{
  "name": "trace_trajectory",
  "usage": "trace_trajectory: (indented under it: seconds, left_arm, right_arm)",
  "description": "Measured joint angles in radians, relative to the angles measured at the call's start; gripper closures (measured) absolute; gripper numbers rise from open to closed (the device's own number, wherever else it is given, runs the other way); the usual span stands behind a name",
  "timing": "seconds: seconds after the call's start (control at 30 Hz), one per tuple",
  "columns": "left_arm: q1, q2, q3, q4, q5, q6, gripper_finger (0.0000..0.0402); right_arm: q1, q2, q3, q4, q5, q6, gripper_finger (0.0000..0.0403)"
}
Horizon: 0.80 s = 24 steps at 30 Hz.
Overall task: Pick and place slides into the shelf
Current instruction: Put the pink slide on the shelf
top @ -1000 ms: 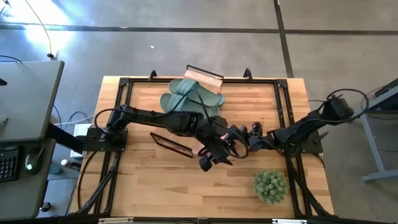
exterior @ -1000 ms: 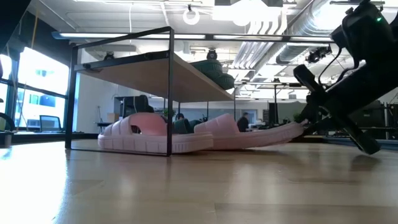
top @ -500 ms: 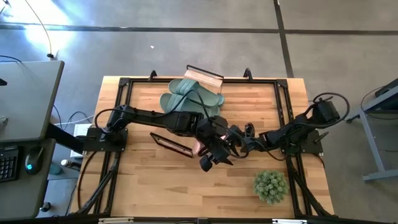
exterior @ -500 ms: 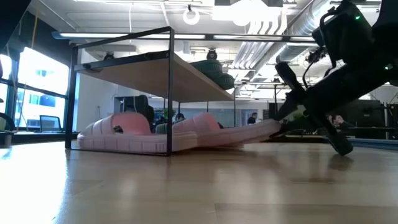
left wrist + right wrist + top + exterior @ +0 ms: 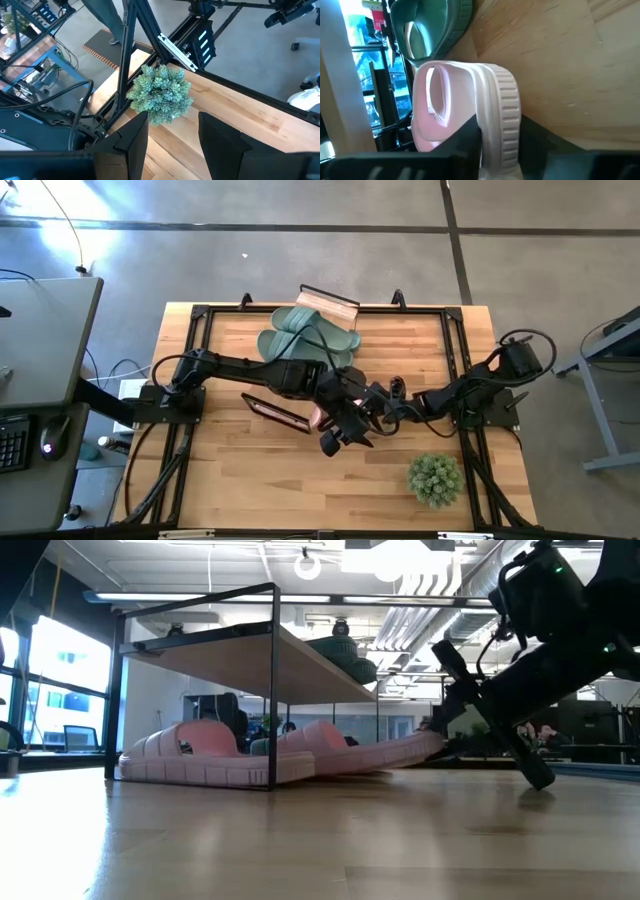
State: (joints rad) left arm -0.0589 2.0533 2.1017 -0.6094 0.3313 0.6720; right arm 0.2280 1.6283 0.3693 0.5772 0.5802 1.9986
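My right gripper (image 5: 501,150) sits low at the table's centre, at three o'clock of the shelf (image 5: 250,645), and its fingers bracket the heel of a pink slide (image 5: 470,100). How firmly they bear on it I cannot tell. In the low view that slide (image 5: 375,752) lies tilted, toe tucked under the shelf beside its pink partner (image 5: 195,752), heel raised off the wood and poking out toward me. A pair of green slides rides on the shelf's plank, and more green shows under the shelf by the pink slides.

My left gripper (image 5: 172,132) hovers high above the middle, fingers spread apart and holding nothing, looking out at the potted plant (image 5: 161,93).

This rubber looks soft and light, I judge; it should flex if squeezed hard and drag on the wood rather than glide. The thick ribbed heel rim seems the best hold, or the wide strap for lifting.
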Motion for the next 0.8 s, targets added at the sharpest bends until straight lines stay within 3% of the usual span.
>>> trace_trajectory:
  seconds: [0.3, 0.6, 0.8]
  left_arm:
    - [0.0, 0.0, 0.0, -0.024, 0.002, 0.0, 0.0245]
    - [0.0, 0.0, 0.0, -0.052, -0.001, 0.002, 0.0245]
    - [0.0, 0.0, 0.0, -0.07, -0.002, 0.003, 0.0245]
  right_arm:
    - [-0.022, 0.003, 0.04, -0.026, -0.016, -0.069, 0.0237]
    - [-0.026, 0.001, 0.12, -0.255, -0.076, -0.102, 0.023]
    - [-0.025, 0.005, 0.199, -0.408, -0.076, -0.241, 0.0229]
